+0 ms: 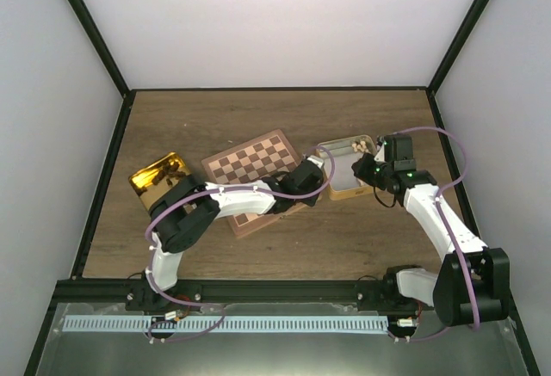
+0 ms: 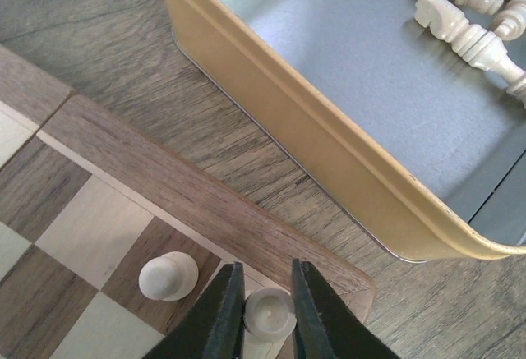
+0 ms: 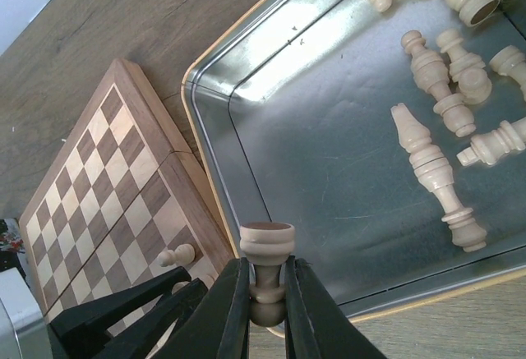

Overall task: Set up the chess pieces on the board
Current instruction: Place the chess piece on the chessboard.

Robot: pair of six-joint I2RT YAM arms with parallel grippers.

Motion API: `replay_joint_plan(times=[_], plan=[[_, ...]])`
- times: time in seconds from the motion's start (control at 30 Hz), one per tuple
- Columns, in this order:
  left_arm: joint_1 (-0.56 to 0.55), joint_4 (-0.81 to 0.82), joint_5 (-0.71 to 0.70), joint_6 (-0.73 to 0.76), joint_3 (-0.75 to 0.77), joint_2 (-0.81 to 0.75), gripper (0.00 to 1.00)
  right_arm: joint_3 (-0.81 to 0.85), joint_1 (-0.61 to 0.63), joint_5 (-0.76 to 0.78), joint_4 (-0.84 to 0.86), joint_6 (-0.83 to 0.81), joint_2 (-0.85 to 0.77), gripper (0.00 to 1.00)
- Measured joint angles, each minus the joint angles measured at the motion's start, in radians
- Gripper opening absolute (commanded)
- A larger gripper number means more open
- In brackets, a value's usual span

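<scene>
The board [image 1: 250, 159] lies at the table's middle, its reddish rim [image 2: 164, 170] running across the left wrist view. My left gripper [image 2: 268, 293] is opening around a cream chess piece [image 2: 269, 314] that stands on the board's corner square. A cream pawn [image 2: 167, 275] stands one square beside it. My right gripper [image 3: 266, 262] is shut on another cream piece [image 3: 266, 244], held base-up above the middle of the open tin [image 3: 329, 170]. Several cream pieces [image 3: 431, 162] lie loose in that tin. The board [image 3: 107, 170] otherwise shows bare squares.
The open gold-walled tin [image 1: 331, 194] sits just right of the board, its wall [image 2: 312, 121] close to the board's corner. A shiny gold tin [image 1: 159, 176] stands left of the board. Both arms meet near the board's right corner.
</scene>
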Motion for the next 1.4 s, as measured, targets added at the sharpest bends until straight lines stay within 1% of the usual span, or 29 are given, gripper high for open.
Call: replay_joint_plan(times=[0.13, 0.33, 0.5, 0.57, 0.67, 0.77, 0.9, 1.0, 1.03, 1.1, 1.17, 1.3, 1.4], plan=[[0.0, 0.014, 0.002, 0.003, -0.005, -0.001, 0.28, 0.0, 0.0, -0.005, 0.0, 0.0, 0.0, 0.06], [0.0, 0.023, 0.019, 0.003, -0.037, -0.043, 0.3, 0.0, 0.0, -0.027, 0.0, -0.001, 0.0, 0.06], [0.0, 0.019, 0.037, -0.006, -0.069, -0.138, 0.33, 0.0, 0.0, -0.067, 0.002, -0.017, 0.0, 0.06], [0.0, 0.011, 0.044, -0.016, -0.082, -0.188, 0.36, 0.0, 0.0, -0.108, 0.01, -0.037, 0.0, 0.06], [0.007, -0.002, 0.066, -0.045, -0.097, -0.267, 0.43, 0.0, 0.0, -0.209, 0.043, -0.072, 0.0, 0.06], [0.043, -0.018, 0.117, -0.087, -0.109, -0.344, 0.54, 0.0, 0.01, -0.33, 0.108, -0.105, 0.003, 0.06], [0.148, -0.019, 0.211, -0.161, -0.144, -0.457, 0.62, 0.0, 0.047, -0.468, 0.187, -0.129, 0.035, 0.06], [0.237, -0.001, 0.34, -0.233, -0.19, -0.534, 0.65, 0.0, 0.106, -0.551, 0.23, -0.148, 0.069, 0.06], [0.266, 0.013, 0.391, -0.266, -0.209, -0.552, 0.69, 0.0, 0.134, -0.581, 0.245, -0.159, 0.077, 0.06], [0.321, 0.041, 0.49, -0.328, -0.253, -0.581, 0.73, 0.0, 0.18, -0.623, 0.275, -0.177, 0.084, 0.05], [0.357, 0.052, 0.572, -0.383, -0.294, -0.602, 0.77, 0.002, 0.221, -0.661, 0.315, -0.195, 0.084, 0.06], [0.394, 0.094, 0.723, -0.483, -0.352, -0.635, 0.79, 0.025, 0.269, -0.716, 0.381, -0.224, 0.092, 0.06], [0.413, 0.179, 0.822, -0.568, -0.395, -0.657, 0.76, 0.079, 0.293, -0.74, 0.397, -0.252, 0.13, 0.06]])
